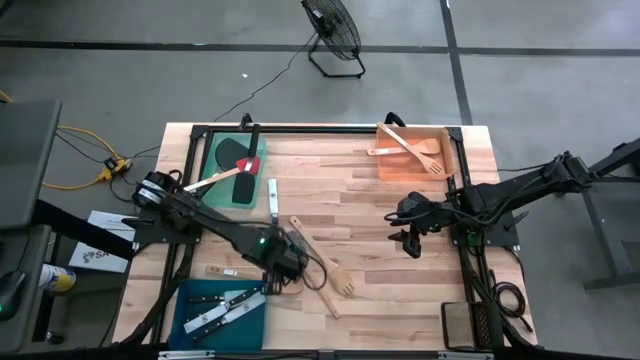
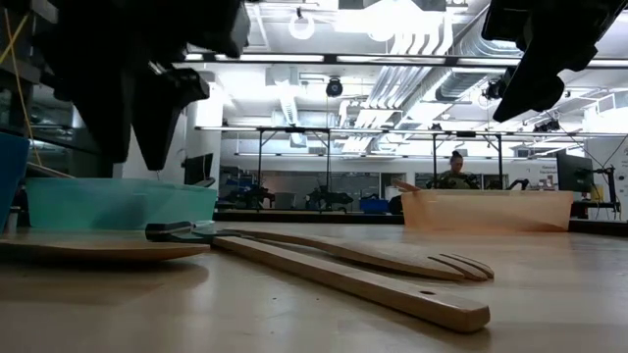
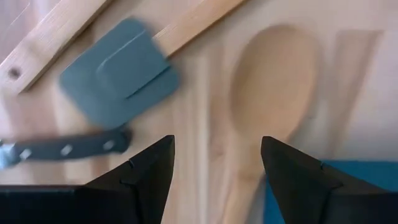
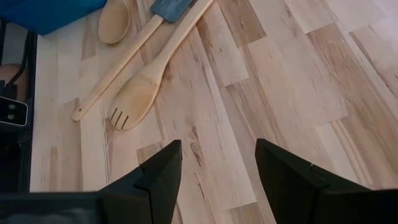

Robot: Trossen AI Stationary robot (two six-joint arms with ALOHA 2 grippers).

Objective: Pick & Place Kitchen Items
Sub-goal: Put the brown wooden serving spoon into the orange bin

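a: the left gripper [image 3: 216, 171] has its fingers part open, empty, over the wooden spoon [image 3: 264, 93] near the teal tray [image 1: 190, 300]. the step looks like reaching; next, descend and close.

b: and the right gripper [image 4: 216, 171]?

a: also part open, idle mid-right. the spoon's handle is cut off.

A grey concrete floor [image 1: 520, 40] held a black fan [image 1: 333, 25]; ceiling lights [image 2: 302, 25] lit a workshop with a seated person [image 2: 456, 169].
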